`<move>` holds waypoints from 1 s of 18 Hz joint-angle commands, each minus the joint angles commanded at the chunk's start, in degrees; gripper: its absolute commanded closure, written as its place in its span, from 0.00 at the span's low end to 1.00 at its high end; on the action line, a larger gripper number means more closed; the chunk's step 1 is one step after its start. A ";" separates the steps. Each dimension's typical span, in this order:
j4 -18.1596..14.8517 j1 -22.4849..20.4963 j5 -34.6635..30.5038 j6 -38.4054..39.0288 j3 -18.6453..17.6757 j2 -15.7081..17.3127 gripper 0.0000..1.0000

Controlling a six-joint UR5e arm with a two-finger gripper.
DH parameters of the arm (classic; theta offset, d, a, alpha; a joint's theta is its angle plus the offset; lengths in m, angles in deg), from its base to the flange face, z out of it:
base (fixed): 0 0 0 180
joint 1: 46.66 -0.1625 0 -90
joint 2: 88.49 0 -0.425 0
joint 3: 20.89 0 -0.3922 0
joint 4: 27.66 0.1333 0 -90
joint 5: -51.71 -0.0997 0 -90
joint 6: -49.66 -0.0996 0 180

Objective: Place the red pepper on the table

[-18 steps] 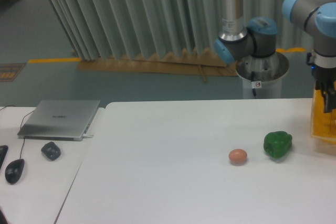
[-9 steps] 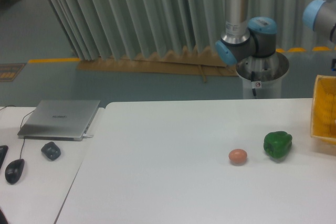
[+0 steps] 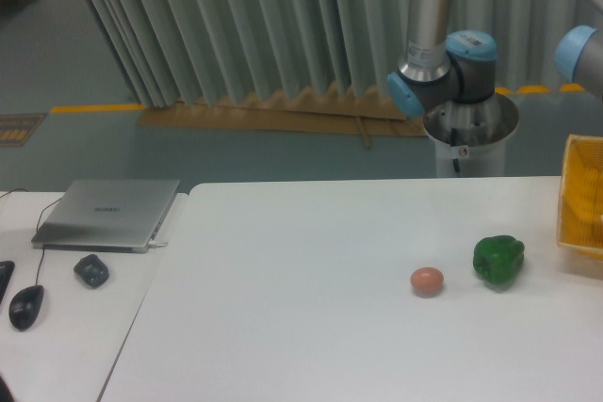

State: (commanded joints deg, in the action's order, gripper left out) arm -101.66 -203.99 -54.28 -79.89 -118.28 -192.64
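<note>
Claw is out of frame past the right edge, so its opening and whatever it may hold can't be read. Red pepper isn't visible anywhere in the current view either. 1 s ago the wrist and fingers hung over the yellow basket at far right; 0.5 s ago only a blue joint cap remained there; now most of that cap shows at the right edge, lower down. The arm's vertical grey link has also drifted slightly right across the 3 frames.

Table: flat, smooth white top, rounded corner at back left. On it, unchanged: green pepper, glossy and lobed, near the right side; small orange-pink egg-shaped ball just beside it on its left, not touching. Basket is a yellow mesh-walled box, cut off by the frame, at the table's right edge.

Arm base sits on a shiny metal cylinder pedestal behind the table. Adjoining white desk on the left carries a closed silver laptop, a dark lumpy object and a black mouse, all unmoved. Backdrop: pleated grey-green curtain.
</note>
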 joint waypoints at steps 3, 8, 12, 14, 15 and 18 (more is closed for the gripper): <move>0.17 -0.09 0.00 -0.26 0.00 -0.79 0.00; 0.35 0.09 -3.34 -0.35 -0.53 -2.29 0.00; 0.79 0.18 -3.25 0.26 -1.31 -2.81 0.00; 1.93 0.44 -3.17 0.35 -1.67 -3.43 0.00; 2.11 0.53 -3.16 0.44 -1.93 -3.60 0.00; 4.21 0.70 -3.16 0.44 -2.98 -3.61 0.00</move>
State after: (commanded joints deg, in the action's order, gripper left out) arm -97.45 -203.29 -57.45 -79.45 -121.26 -196.24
